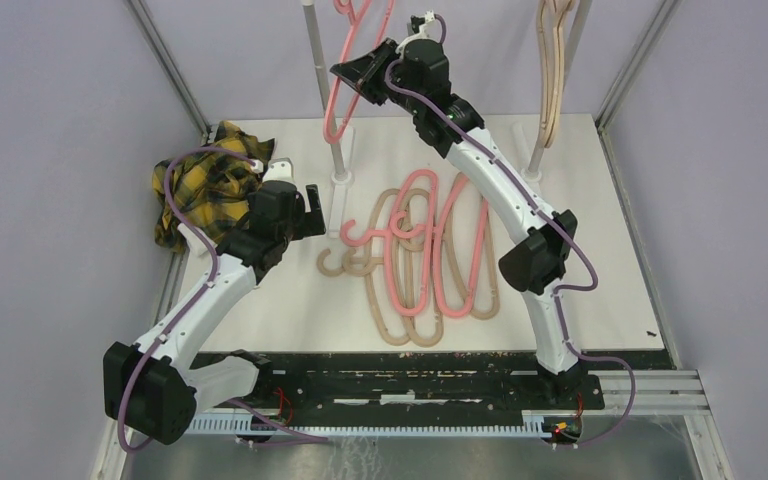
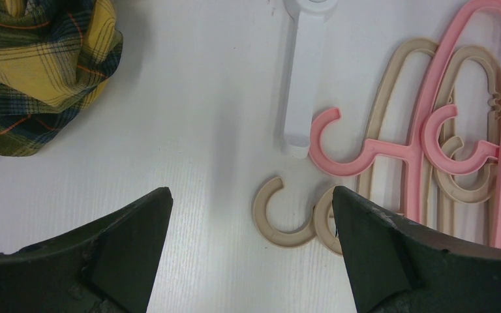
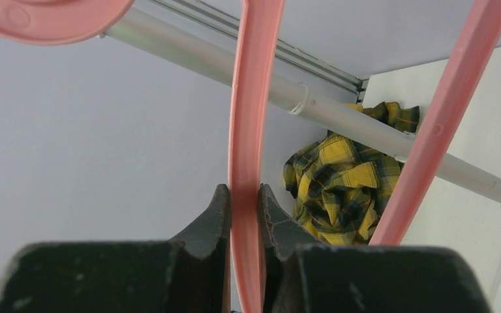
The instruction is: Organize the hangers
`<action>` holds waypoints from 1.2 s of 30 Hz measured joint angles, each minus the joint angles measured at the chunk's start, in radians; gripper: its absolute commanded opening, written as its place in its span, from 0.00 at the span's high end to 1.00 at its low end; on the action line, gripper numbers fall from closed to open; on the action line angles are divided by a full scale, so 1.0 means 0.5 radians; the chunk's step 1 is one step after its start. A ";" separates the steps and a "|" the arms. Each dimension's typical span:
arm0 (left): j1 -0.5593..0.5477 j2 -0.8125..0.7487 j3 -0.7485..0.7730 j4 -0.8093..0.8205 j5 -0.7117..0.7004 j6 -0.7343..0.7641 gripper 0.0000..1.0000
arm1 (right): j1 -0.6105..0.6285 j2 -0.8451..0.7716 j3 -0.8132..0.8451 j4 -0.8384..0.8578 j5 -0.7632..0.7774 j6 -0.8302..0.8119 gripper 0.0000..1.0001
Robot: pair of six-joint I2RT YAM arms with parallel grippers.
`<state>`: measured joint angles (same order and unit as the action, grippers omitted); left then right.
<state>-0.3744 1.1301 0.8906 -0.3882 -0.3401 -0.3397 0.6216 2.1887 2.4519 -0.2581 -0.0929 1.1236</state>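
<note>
One salmon pink hanger [image 1: 330, 105] hangs high at the back by the rack pole. My right gripper [image 1: 358, 72] is shut on one of its arms, and the right wrist view shows that pink arm [image 3: 249, 98] pinched between the fingertips of the right gripper [image 3: 242, 192]. Several pink and beige hangers [image 1: 397, 262] lie tangled in the middle of the table. Beige hangers [image 1: 550, 90] hang at the back right. My left gripper [image 1: 312, 205] is open and empty just left of the pile. In its wrist view the left gripper [image 2: 251, 195] hovers over two beige hooks [image 2: 280, 218].
A yellow-black plaid cloth [image 1: 205, 185] is bunched at the table's back left corner. The white rack pole [image 1: 320, 80] stands on a base [image 1: 340, 180] behind the pile, with a second pole at the right. Frame posts edge the table.
</note>
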 measured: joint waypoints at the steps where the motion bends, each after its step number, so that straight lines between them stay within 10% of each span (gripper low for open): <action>1: 0.000 0.000 0.000 -0.001 -0.001 0.000 0.01 | 0.000 0.011 0.001 -0.003 -0.001 0.005 0.88; 5: 0.000 0.000 0.000 -0.001 -0.001 0.000 0.01 | 0.000 0.027 0.000 0.014 -0.010 0.011 0.75; 10: 0.000 0.000 0.000 -0.001 -0.001 0.000 0.01 | 0.002 -0.042 -0.156 0.044 -0.037 -0.049 0.26; 15: 0.000 0.000 0.000 -0.001 -0.003 0.000 0.01 | 0.002 -0.262 -0.533 0.031 0.009 -0.236 0.10; 25: 0.000 0.001 0.000 -0.002 -0.024 0.000 0.01 | 0.008 -0.990 -1.083 -0.150 0.150 -0.848 0.13; 36: 0.000 0.025 0.000 -0.002 -0.034 0.000 0.01 | 0.141 -1.453 -2.759 -0.556 0.420 -1.267 0.27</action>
<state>-0.3744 1.1427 0.8906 -0.3893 -0.3569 -0.3397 0.6922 1.4620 1.0725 -0.5362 0.1173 0.4900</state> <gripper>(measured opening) 0.993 0.737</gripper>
